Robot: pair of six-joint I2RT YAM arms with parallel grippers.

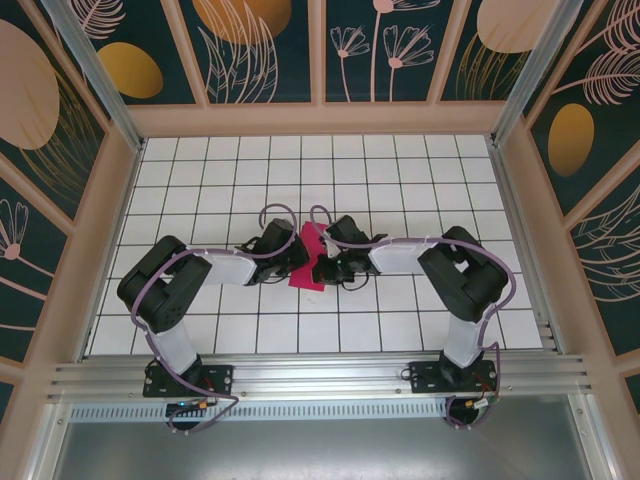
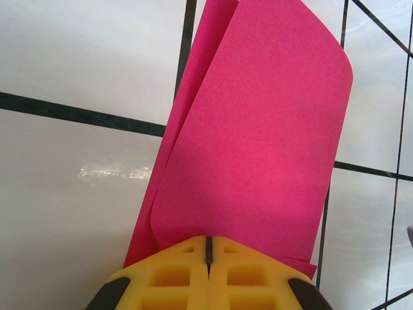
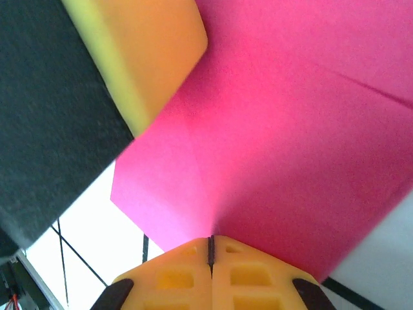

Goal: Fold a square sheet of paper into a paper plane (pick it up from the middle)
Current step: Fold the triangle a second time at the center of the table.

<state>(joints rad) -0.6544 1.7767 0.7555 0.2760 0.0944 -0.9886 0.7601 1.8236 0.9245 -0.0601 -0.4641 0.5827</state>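
The square sheet of paper (image 1: 308, 262) is in the middle of the counter (image 1: 420, 180), btw the two arms, bent over so 2 pink layers show. The left gripper (image 2: 208, 255) is pinched tight on one edge of it, and the right gripper (image 3: 211, 248) is pinched tight on another part, so both hold the paper. I think they grab it from 2 sides so it can't slip while a fold gets made, prob an early one, as it's no plane yet. The counter is shiny white tiles w/ dark lines. Around it stand dark green walls (image 1: 260, 50) w/ big leaf and flower pics, and a metal rail (image 1: 320, 375) runs along the near edge
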